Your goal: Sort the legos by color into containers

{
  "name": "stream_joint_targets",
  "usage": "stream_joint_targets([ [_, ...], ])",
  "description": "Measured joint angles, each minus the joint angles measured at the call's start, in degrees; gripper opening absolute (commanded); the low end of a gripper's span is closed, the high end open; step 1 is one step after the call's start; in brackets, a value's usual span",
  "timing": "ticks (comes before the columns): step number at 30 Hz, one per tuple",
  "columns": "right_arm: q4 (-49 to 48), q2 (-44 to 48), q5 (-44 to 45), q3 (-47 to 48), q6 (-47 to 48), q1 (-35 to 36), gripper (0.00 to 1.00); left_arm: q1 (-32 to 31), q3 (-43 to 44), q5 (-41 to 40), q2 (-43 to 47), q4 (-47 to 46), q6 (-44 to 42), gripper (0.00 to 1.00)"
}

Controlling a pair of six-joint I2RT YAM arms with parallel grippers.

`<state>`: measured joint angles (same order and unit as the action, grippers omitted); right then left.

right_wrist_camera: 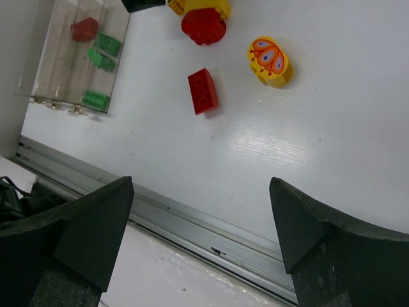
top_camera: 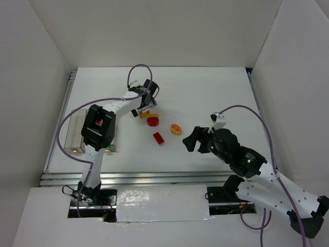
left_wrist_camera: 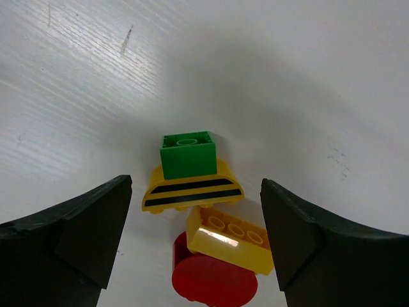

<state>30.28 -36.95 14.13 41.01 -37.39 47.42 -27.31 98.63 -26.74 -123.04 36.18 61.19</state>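
A cluster of legos lies between my left gripper's (left_wrist_camera: pixel 195 182) open jaws: a green brick (left_wrist_camera: pixel 186 155) on a yellow arched piece with black stripes (left_wrist_camera: pixel 192 190), a tilted yellow brick (left_wrist_camera: pixel 230 240), and a red round piece (left_wrist_camera: pixel 214 281). From above, the left gripper (top_camera: pixel 146 102) hovers over that cluster (top_camera: pixel 146 114). A red brick (top_camera: pixel 158 138) and a yellow oval with a butterfly print (top_camera: pixel 176 128) lie loose mid-table. My right gripper (top_camera: pixel 193 139) stands open and empty just right of them, holding nothing (right_wrist_camera: pixel 201 182). The clear containers (right_wrist_camera: pixel 45 70) hold one red piece (right_wrist_camera: pixel 84 29) and green pieces (right_wrist_camera: pixel 101 59).
The containers (top_camera: pixel 74 131) sit at the table's left edge, partly hidden by the left arm. A metal rail (right_wrist_camera: pixel 192 224) runs along the table's near edge. White walls enclose the table on three sides.
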Motion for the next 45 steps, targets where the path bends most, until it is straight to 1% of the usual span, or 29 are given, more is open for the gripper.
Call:
stream_joint_targets([
  [8, 0.4, -0.1, -1.3, -1.1, 0.3, -0.1, 0.94, 1.4, 0.0, -0.5, -0.6, -0.7, 0.7, 0.89],
  [12, 0.3, -0.7, -1.5, -1.1, 0.5, -0.1, 0.94, 1.9, 0.0, -0.4, -2.3, -1.6, 0.7, 0.81],
  [13, 0.3, -0.8, -1.6, -1.1, 0.5, -0.1, 0.94, 1.9, 0.0, -0.3, -2.7, -1.8, 0.7, 0.78],
  [14, 0.2, -1.0, -1.6, -1.1, 0.6, -0.1, 0.94, 1.9, -0.1, -0.1, -3.2, -2.0, 0.7, 0.7],
  [16, 0.2, -1.2, -1.6, -1.1, 0.7, -0.1, 0.94, 1.9, -0.4, -0.4, -3.5, -2.5, 0.6, 0.64],
  [19, 0.2, -1.2, -1.8, -1.1, 0.7, -0.1, 0.93, 2.0, -0.9, 0.0, -3.5, -4.3, 0.6, 0.37],
  [20, 0.2, -1.3, -1.9, -1.1, 0.7, -0.1, 0.93, 2.0, -1.0, 0.0, -3.5, -5.0, 0.5, 0.2],
  [21, 0.2, -1.3, -1.9, -1.1, 0.7, -0.1, 0.93, 2.1, -1.2, 0.0, -3.4, -5.4, 0.5, 0.08],
  [22, 0.2, -1.3, -2.1, -1.1, 0.7, -0.1, 0.93, 2.2, -1.3, 0.0, -3.4, -5.7, 0.5, 0.0],
  [26, -1.0, -1.6, -2.7, -1.6, 0.6, -0.1, 0.94, 2.3, -2.2, 0.3, -2.8, -6.9, 0.4, 0.0],
  [30, -4.8, -2.1, -5.1, -4.0, 0.3, -0.2, 0.93, 2.3, -8.1, 1.1, 1.6, -8.7, 0.2, 0.0],
  [33, -9.0, -2.1, -7.3, -6.3, -0.6, -0.6, 0.93, 2.0, -14.9, 1.6, 9.2, -9.5, -1.3, 0.0],
  [37, -17.3, -4.1, -10.4, -7.2, -2.0, -1.0, 0.92, -0.2, -20.4, 2.4, 22.6, -11.5, -3.9, 0.0],
  [41, -27.4, -9.5, -12.3, -7.2, -3.3, -1.1, 0.91, -6.6, -23.8, 2.6, 34.8, -15.1, -4.4, 0.0],
  [45, -35.7, -15.6, -13.1, -7.1, -4.3, -1.0, 0.88, -12.9, -28.9, 3.7, 43.3, -17.2, -4.1, 0.0],
])
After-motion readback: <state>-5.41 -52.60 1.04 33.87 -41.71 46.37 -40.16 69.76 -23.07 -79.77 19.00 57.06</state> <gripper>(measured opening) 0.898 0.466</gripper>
